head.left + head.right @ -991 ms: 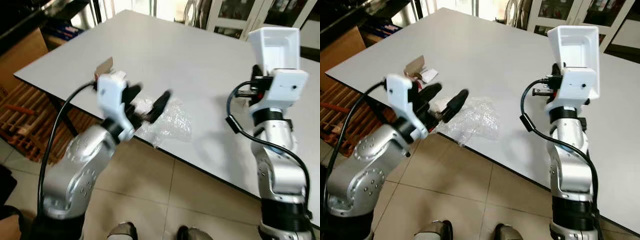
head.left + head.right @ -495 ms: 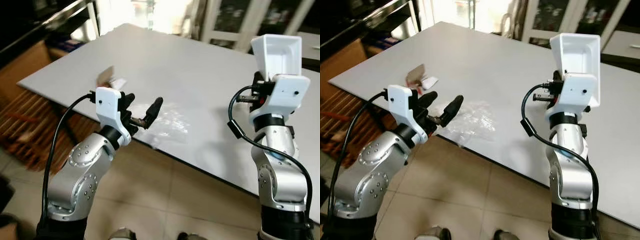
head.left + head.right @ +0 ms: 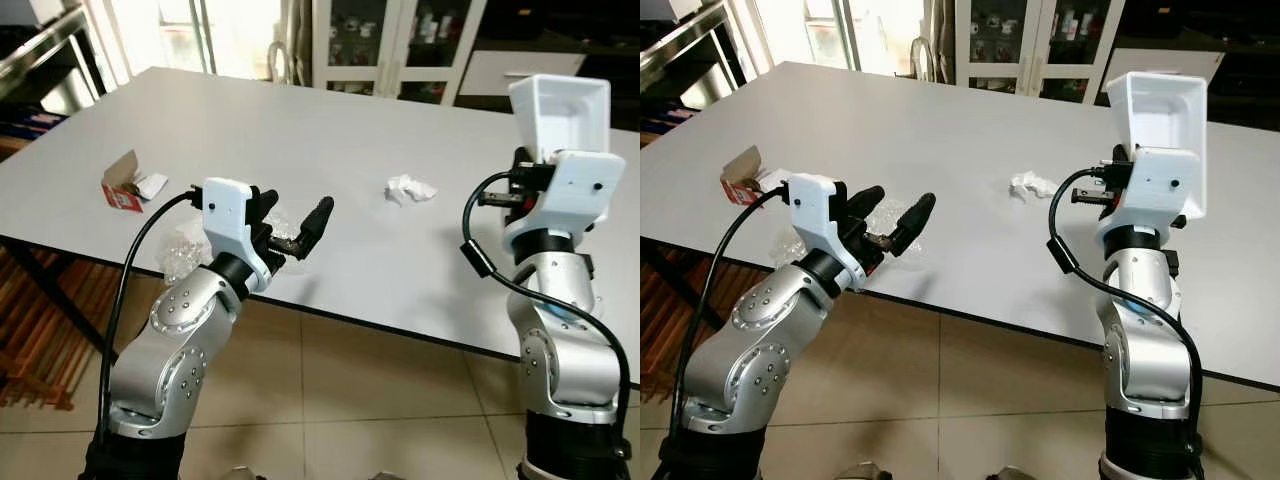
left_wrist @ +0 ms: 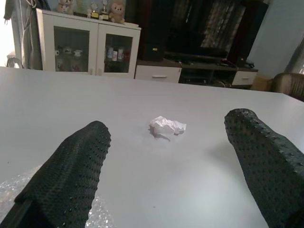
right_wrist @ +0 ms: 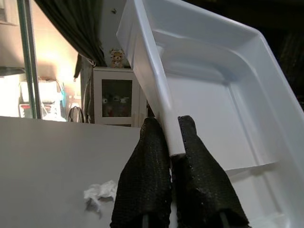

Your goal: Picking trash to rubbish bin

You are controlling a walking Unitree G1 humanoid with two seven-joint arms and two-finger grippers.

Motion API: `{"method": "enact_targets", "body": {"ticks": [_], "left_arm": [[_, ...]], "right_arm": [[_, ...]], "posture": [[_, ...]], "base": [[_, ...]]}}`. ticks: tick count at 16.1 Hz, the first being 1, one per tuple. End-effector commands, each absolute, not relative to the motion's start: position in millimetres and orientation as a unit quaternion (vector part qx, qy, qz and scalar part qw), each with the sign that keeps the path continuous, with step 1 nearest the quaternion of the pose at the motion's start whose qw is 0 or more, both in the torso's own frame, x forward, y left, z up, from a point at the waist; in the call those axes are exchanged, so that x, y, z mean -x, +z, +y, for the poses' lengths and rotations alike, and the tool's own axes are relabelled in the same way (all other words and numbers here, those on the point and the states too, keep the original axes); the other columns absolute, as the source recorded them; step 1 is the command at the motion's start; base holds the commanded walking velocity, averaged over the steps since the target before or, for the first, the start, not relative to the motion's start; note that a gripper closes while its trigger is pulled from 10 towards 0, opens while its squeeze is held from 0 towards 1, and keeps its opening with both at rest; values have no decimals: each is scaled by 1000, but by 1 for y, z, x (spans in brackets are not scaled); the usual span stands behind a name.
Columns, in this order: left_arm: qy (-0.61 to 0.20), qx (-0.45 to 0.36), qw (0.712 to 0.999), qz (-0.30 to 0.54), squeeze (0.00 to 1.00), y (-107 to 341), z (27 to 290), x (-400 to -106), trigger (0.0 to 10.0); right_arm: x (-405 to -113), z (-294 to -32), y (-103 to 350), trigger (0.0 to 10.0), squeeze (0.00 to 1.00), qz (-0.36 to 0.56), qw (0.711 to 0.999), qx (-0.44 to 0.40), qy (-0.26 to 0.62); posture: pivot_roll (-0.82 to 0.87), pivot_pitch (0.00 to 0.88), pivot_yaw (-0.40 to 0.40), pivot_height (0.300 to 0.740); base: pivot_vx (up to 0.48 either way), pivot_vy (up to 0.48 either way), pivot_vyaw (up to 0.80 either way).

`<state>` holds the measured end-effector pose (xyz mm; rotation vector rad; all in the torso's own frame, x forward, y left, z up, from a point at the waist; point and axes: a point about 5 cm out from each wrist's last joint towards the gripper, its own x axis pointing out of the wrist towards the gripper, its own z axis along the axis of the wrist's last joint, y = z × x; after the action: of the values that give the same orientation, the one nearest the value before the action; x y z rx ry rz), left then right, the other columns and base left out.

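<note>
Trash lies scattered on the grey desk [image 3: 330, 130] in front of us. Going from left to right, at about ten o'clock we see a small cardboard box [image 3: 121, 184] with a red side, tipped near the desk's left edge, with a white scrap touching it. Just right of that, close to the near edge, a sheet of clear bubble wrap [image 3: 182, 247] lies flat, partly hidden behind our left arm.

Our left gripper [image 3: 292, 219] hovers over the near edge of the desk at about eleven o'clock, its two black fingers [image 4: 71, 171] spread wide apart and holding nothing. Between them, in the left wrist view, a crumpled white tissue [image 4: 166, 126] sits alone on the desk, well apart from the other pieces; in the head views it lies at about twelve o'clock, past the middle of the desk [image 3: 410, 188].

At about two o'clock our right gripper [image 5: 173, 156] is raised above the desk's right part. Its fingers are clenched on the rim of a white plastic bin [image 3: 560, 110], which it holds upright and tilted, open side facing us.

Glass-fronted cabinets [image 3: 385, 45] stand behind the desk.
</note>
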<state>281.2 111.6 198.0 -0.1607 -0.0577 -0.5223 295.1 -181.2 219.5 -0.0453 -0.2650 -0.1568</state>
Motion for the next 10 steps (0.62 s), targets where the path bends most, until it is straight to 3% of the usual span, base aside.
{"method": "enact_targets", "body": {"ticks": [1,10], "left_arm": [[-256,69,964,-29,0,199,114,-283,10000],[-254,68,964,-29,0,199,113,-284,10000]], "right_arm": [[-294,-178,225,10000,0,-139,987,20,-72],[-297,-177,225,10000,0,-136,988,14,-74]], "posture": [[27,63,-17,740],[31,65,-17,740]], "base": [[0,0,0],[0,0,0]]}}
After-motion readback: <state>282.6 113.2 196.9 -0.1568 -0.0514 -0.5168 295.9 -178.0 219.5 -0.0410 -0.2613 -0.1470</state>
